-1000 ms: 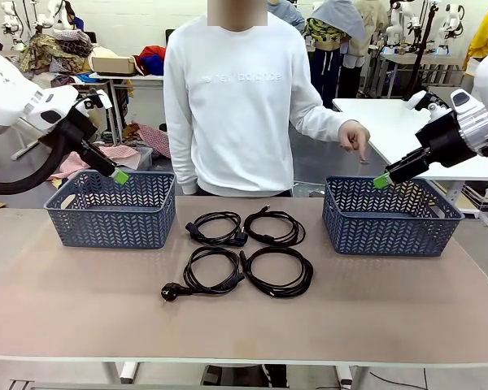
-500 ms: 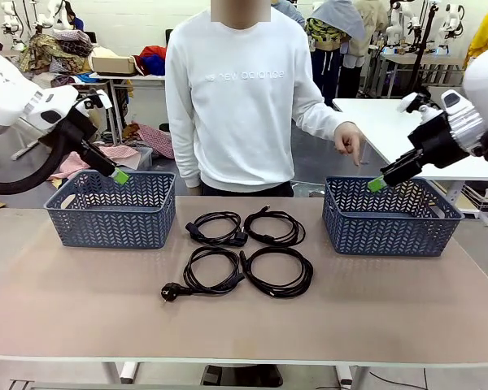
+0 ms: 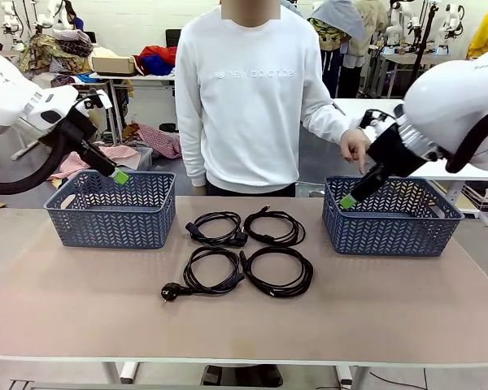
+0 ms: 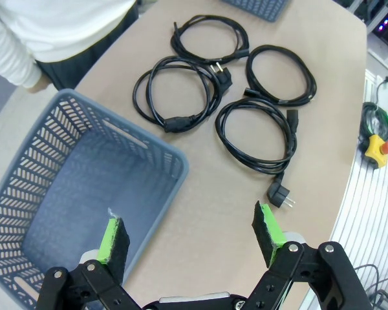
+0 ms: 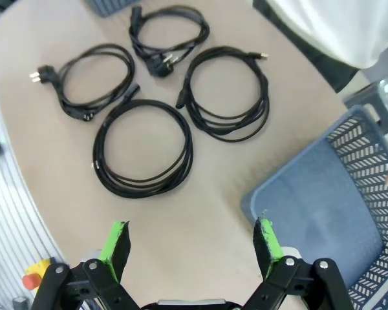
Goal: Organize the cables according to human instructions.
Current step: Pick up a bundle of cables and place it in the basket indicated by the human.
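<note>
High above the table (image 3: 244,325), left claw (image 4: 189,227) and right claw (image 5: 192,234) gape wide, holding nothing.

Left arm (image 3: 8,93) was glossy white with a thick black hose (image 3: 16,187) | right arm (image 3: 455,97) was white and rounded | left gripper (image 4: 191,236) was black, silver screws (image 4: 328,247) behind the jaws, green pads (image 4: 114,237) lining them | right gripper (image 5: 191,242) looked alike | person (image 3: 244,49) wore a white long-sleeved sweatshirt (image 3: 244,122) with faint chest lettering
</note>
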Action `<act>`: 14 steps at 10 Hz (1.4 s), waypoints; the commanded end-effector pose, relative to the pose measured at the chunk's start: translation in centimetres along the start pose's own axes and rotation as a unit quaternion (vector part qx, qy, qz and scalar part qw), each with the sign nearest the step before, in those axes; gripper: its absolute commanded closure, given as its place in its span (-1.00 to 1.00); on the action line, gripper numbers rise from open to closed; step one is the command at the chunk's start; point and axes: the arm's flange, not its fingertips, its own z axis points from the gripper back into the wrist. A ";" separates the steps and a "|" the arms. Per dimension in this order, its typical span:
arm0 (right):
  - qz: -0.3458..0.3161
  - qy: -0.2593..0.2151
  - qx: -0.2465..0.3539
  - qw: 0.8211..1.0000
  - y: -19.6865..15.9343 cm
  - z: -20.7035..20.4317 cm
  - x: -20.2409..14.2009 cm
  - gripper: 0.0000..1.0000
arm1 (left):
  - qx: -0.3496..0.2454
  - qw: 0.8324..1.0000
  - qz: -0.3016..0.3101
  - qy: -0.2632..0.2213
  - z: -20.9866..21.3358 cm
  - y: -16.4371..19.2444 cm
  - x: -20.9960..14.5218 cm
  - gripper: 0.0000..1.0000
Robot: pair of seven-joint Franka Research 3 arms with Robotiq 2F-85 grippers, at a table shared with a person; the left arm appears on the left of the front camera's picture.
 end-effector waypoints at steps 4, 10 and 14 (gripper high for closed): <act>-0.001 0.081 -0.013 0.997 4.3 -6.0 2.0 -1.00 | -0.008 1.000 -0.005 -0.015 0.0 0.0 -0.2 -1.00; 0.004 0.092 0.007 0.996 5.0 -7.9 1.5 -1.00 | -0.008 1.000 -0.005 -0.015 0.0 0.0 -0.2 -1.00; 0.004 0.092 0.007 0.996 5.0 -7.9 1.5 -1.00 | -0.008 1.000 -0.005 -0.015 0.0 0.0 -0.2 -1.00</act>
